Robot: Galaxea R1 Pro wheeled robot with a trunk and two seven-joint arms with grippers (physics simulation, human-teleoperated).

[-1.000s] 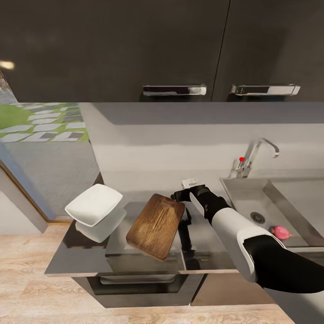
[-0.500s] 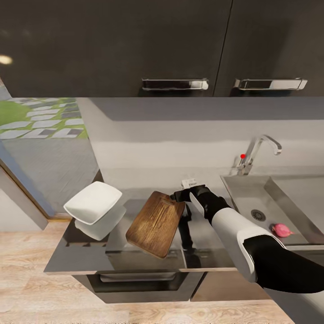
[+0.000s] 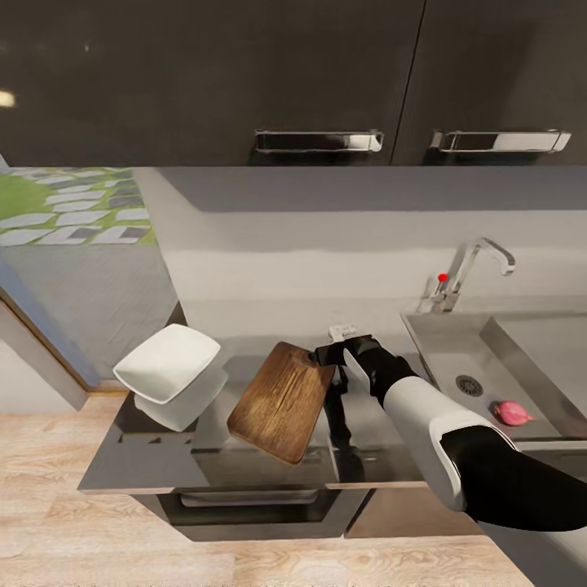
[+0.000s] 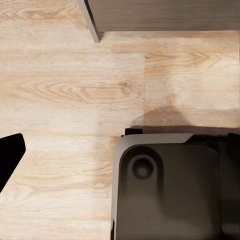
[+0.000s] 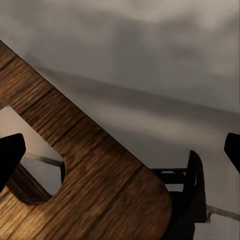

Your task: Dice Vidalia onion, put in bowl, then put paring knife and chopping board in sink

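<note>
The brown chopping board [image 3: 281, 401] lies slantwise on the grey countertop [image 3: 375, 448]. My right gripper [image 3: 320, 355] is at its far corner. In the right wrist view the right gripper [image 5: 120, 150] is open, with the board's slotted corner [image 5: 95, 165] between the wide-spread fingertips [image 5: 10, 152]. A black shape with a red speck [image 5: 192, 197] beside that corner may be the paring knife; I cannot tell. The pinkish onion [image 3: 512, 412] rests in the steel sink [image 3: 432, 346] near the drain. The white bowl [image 3: 167, 364] stands left of the board. My left gripper [image 4: 120, 150] hangs open over the floor.
A chrome tap with a red knob [image 3: 465, 273] rises behind the sink. Dark wall cabinets with metal handles [image 3: 318, 140] hang above the counter. An oven front [image 3: 244, 505] sits under the counter. The left wrist view looks down on wooden floor [image 4: 75, 90] and the robot's dark base [image 4: 165, 190].
The whole head view has shifted a little, so the camera moved. My right gripper stays at the board's corner, and the board, bowl and onion keep their places.
</note>
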